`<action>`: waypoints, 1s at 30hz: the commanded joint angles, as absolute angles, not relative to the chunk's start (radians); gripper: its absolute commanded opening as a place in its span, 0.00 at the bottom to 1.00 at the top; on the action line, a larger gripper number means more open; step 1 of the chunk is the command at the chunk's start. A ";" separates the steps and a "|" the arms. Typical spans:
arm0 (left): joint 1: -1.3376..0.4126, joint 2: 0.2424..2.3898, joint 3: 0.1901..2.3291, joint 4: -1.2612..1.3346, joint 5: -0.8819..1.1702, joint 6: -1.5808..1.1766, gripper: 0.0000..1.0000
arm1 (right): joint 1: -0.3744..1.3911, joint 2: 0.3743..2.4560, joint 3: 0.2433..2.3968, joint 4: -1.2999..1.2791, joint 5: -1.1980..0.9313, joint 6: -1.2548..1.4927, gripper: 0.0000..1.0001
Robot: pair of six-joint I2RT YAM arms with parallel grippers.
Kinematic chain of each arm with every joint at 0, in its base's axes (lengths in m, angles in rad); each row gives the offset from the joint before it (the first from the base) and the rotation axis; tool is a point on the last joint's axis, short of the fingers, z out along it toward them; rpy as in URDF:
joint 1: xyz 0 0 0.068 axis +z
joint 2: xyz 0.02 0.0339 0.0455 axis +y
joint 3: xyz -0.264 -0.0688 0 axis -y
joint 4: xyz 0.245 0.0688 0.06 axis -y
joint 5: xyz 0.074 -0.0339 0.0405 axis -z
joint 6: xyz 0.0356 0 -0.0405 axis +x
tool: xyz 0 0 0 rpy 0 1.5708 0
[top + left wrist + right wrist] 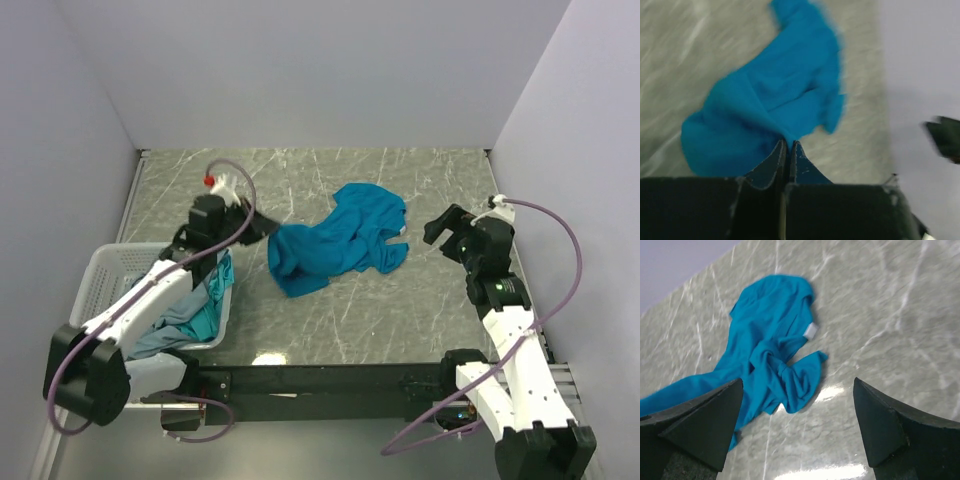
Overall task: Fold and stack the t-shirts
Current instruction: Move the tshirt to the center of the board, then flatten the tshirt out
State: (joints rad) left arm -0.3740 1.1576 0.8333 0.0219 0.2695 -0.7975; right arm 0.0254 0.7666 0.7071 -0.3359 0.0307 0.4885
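A bright teal-blue t-shirt point(340, 245) lies crumpled on the marble table, its white neck label point(811, 330) facing up. My left gripper point(270, 228) is at the shirt's left edge. In the left wrist view its tips point(788, 142) are shut and pinch a fold of the shirt point(770, 105). My right gripper point(445, 230) is open and empty, just right of the shirt. In the right wrist view point(798, 382) it hovers above the table, with the shirt point(770, 330) ahead and to the left. More shirts, grey-blue and teal point(195, 310), lie in the basket.
A white lattice basket point(100, 270) stands at the left under my left arm. Walls close the table at the back and both sides. A black rail point(320, 380) runs along the near edge.
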 commanded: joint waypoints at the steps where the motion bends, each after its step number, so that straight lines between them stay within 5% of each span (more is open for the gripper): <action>1: -0.371 1.172 0.736 0.047 0.153 -0.848 0.01 | 0.023 0.819 0.741 -0.301 -0.115 0.515 0.96; 6: -0.373 1.190 0.661 0.055 0.150 -0.871 0.01 | 0.040 0.960 0.704 -0.230 -0.216 0.525 0.95; 15: -0.373 1.178 0.598 0.003 0.057 -0.874 0.01 | 0.352 1.323 0.848 -0.252 0.018 0.405 0.84; 21: -0.373 1.192 0.610 -0.025 0.028 -0.865 0.01 | 0.400 1.517 0.928 -0.262 0.104 0.390 0.77; 26: -0.373 1.219 0.638 -0.051 0.005 -0.864 0.01 | 0.413 1.612 0.968 -0.278 0.118 0.380 0.66; 30: -0.373 1.235 0.634 -0.034 -0.006 -0.879 0.01 | 0.416 1.655 0.983 -0.293 0.135 0.377 0.47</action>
State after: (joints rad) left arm -0.3702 1.2224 0.6006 -0.0410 0.0242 -0.8627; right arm 0.4065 1.6398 0.9325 -0.2790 0.0906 0.3904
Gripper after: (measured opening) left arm 0.036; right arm 0.503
